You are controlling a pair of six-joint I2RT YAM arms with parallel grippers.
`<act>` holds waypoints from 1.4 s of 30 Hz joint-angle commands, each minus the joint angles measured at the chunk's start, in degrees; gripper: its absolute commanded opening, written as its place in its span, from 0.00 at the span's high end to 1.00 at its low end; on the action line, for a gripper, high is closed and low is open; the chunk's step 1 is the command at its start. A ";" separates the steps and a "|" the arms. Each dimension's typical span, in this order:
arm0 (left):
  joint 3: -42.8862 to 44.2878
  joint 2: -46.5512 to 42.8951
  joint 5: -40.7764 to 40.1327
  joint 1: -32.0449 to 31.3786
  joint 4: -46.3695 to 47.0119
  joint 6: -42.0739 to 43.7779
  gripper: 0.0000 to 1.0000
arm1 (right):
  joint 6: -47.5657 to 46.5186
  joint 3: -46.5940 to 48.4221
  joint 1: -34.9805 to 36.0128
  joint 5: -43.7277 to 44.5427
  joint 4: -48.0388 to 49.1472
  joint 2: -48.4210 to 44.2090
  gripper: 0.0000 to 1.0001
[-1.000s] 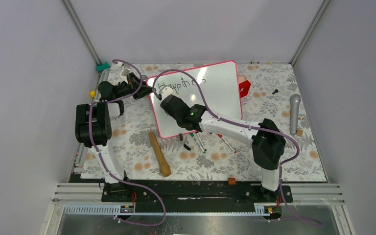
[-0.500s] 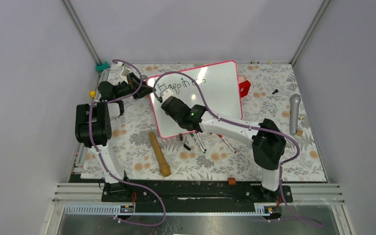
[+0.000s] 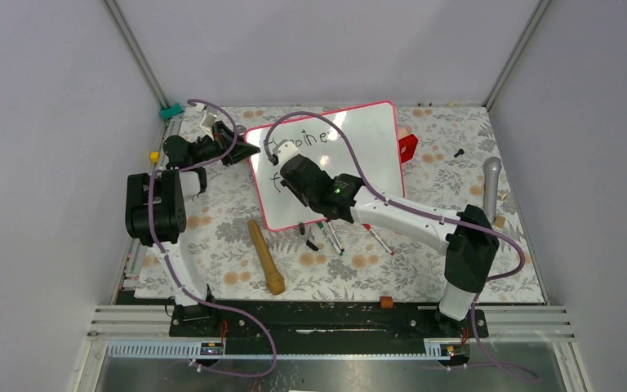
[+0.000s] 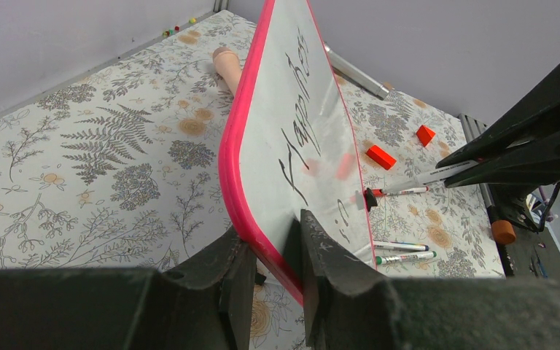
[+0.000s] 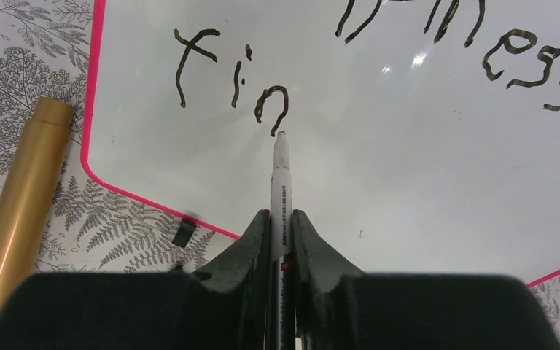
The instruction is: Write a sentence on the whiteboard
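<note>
Starting from the sentence, we read "Happiness" along the upper line and, below its first letters, only "fin", so by our judgement the second line is barely begun. The letters run along the long axis of the whiteboard, which is held at a slant over the flowered table toward its far side, long axis left to right with the right end swung a little away from the arms. The relation that matters is at the last stroke: the tip of the marker is lifted off the board near the foot of the "n", and the bare white that the remaining letters need lies to the right of that tip, under "ness". The marker's long axis points straight out of the right gripper, tip away from the fingers and toward the writing, across the line rather than along it; we judge the coming strokes must carry it sideways, rightward along the board. The right gripper's fingers are closed tight on the marker's barrel. The left gripper stands at the board's left short edge, its fingers narrow and pinching the pink frame between them, which should steady the board under the pen. The right arm is the only one at the writing.
</note>
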 commanded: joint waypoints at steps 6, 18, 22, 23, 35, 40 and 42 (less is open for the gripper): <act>-1.51 0.84 15.13 -1.22 4.65 8.55 1.00 | 0.12 5.31 -1.61 2.58 -2.32 1.53 1.00; -1.79 0.62 15.13 -1.24 4.66 8.77 1.00 | 0.59 6.77 -2.88 1.91 -2.72 4.75 1.00; -1.79 0.58 15.13 -1.25 4.68 8.77 1.00 | 0.63 7.04 -3.12 2.04 -2.74 5.17 1.00; -1.83 0.55 15.12 -1.24 4.65 8.83 1.00 | 0.63 7.03 -3.18 2.14 -2.80 5.11 1.00; -2.09 0.42 15.13 -1.24 4.67 9.06 1.00 | 0.70 8.19 -3.57 3.80 -2.78 6.33 1.00; -2.07 0.42 15.13 -1.23 4.69 9.03 1.00 | 0.31 9.38 -3.57 3.71 -2.75 7.62 1.00; -1.98 0.41 15.13 -1.20 4.67 9.00 1.00 | 0.31 9.48 -3.57 3.28 -2.73 7.92 1.00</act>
